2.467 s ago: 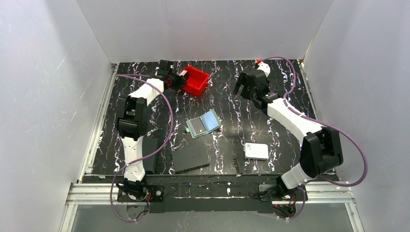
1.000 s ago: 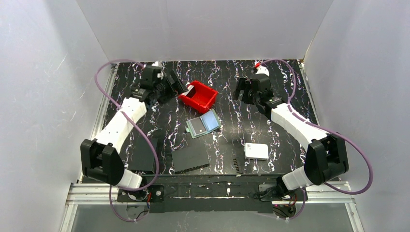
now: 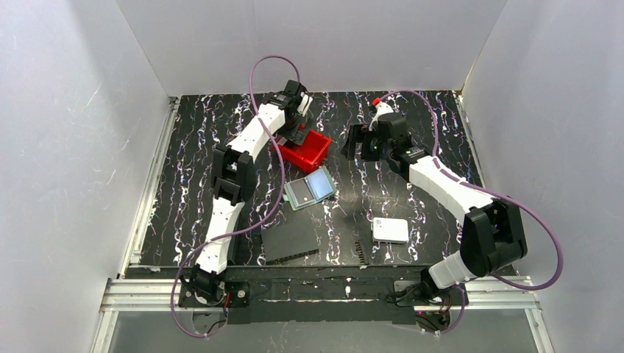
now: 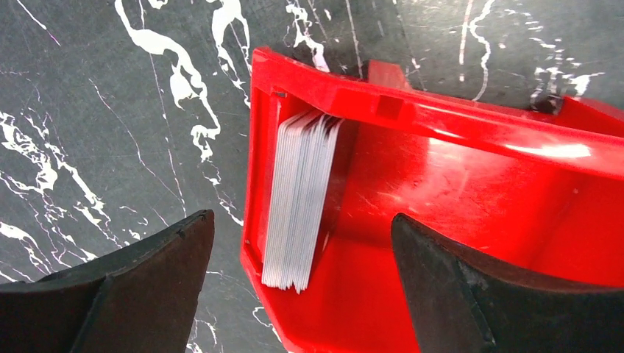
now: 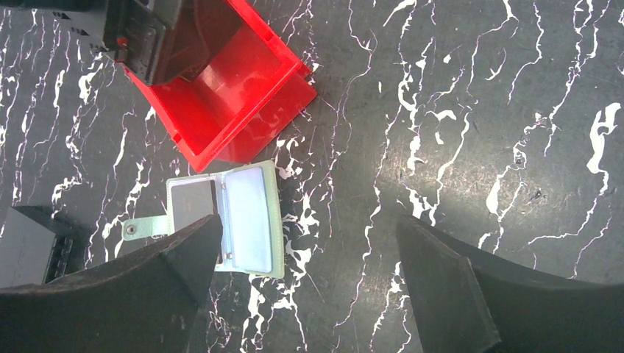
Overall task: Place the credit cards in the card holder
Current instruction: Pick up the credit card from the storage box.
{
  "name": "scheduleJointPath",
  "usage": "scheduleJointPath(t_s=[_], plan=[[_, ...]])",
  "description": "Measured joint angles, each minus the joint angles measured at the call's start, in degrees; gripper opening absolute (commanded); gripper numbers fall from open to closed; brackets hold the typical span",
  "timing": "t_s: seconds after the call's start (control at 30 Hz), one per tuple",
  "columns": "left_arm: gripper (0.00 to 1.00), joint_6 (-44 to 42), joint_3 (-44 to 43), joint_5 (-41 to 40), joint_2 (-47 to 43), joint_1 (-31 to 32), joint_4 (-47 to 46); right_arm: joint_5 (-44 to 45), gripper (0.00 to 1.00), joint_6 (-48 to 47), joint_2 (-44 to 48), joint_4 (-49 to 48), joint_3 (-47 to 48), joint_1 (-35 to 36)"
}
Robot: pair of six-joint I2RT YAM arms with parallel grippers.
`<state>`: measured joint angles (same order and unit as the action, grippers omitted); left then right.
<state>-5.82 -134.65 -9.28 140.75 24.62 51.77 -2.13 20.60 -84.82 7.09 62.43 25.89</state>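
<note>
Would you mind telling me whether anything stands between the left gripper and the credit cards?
Nothing covers the credit cards, standing on edge inside the red bin. But the open left gripper straddles the bin's wall: one finger sits outside it, so that wall lies between this finger and the stack.

Black marbled table (image 3: 191, 132) carries red bin (image 3: 313, 151), open card holder (image 3: 310, 189), white box (image 3: 390, 230), flat black rectangles (image 3: 289, 241)
</note>
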Motion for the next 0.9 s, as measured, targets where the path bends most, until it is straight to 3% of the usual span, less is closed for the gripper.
scheduleJointPath(t_s=[0.33, 0.7, 0.9], plan=[[0.83, -1.01, -0.35, -3.89, 1.53, -0.02, 0.07, 0.02, 0.97, 0.02, -0.42, 0.00, 0.00, 0.00], [0.64, -2.08, -1.20, -6.71, 1.57, -0.02, -0.37, 0.00, 0.97, 0.02, -0.74, 0.00, 0.00, 0.00], [0.48, -2.54, -1.27, -6.84, 1.57, 0.15, -0.44, -0.11, 0.97, 0.04, -0.81, 0.00, 0.00, 0.00]])
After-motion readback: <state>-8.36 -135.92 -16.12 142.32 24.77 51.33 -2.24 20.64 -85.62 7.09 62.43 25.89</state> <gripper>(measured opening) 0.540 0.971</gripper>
